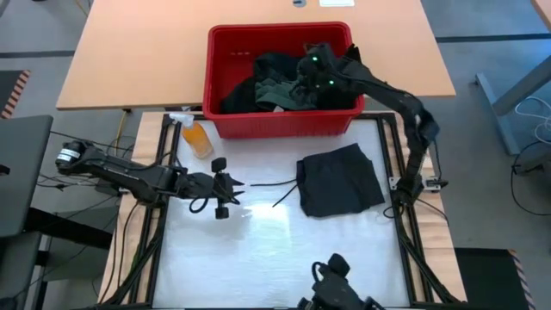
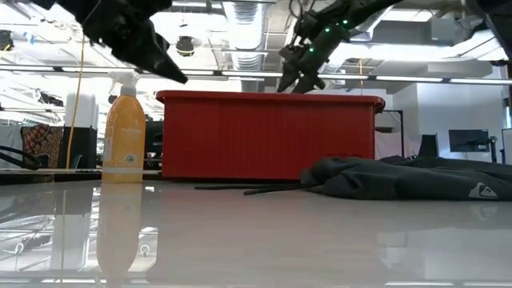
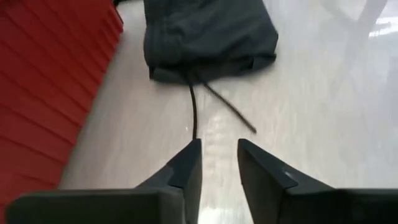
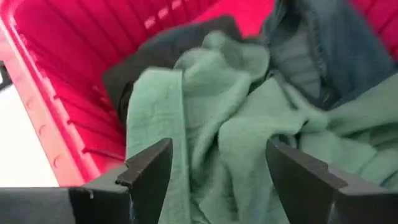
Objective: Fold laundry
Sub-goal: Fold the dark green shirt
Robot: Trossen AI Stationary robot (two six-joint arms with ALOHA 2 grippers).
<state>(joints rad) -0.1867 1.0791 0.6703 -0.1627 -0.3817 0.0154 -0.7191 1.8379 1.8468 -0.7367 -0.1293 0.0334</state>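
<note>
A white work surface [image 1: 284, 258] is set against a wooden table [image 1: 129, 52]. A red basket [image 1: 232, 60] is placed at the surface's far edge, and crumpled laundry [image 1: 275, 82], green and dark, is piled inside it. A folded black garment [image 1: 340, 179] is laid flat on the surface in front of the basket, with two drawstrings [image 1: 267, 185] trailed out toward the left arm. The right gripper [image 4: 217, 165] is held above the basket with its jaws spread wide over green cloth [image 4: 205, 112], nothing clasped. The left gripper [image 3: 219, 158] is held low above the surface near the drawstring ends, its fingers slightly parted and empty. An orange spray bottle [image 1: 195, 136] is stood beside the basket's left corner.
</note>
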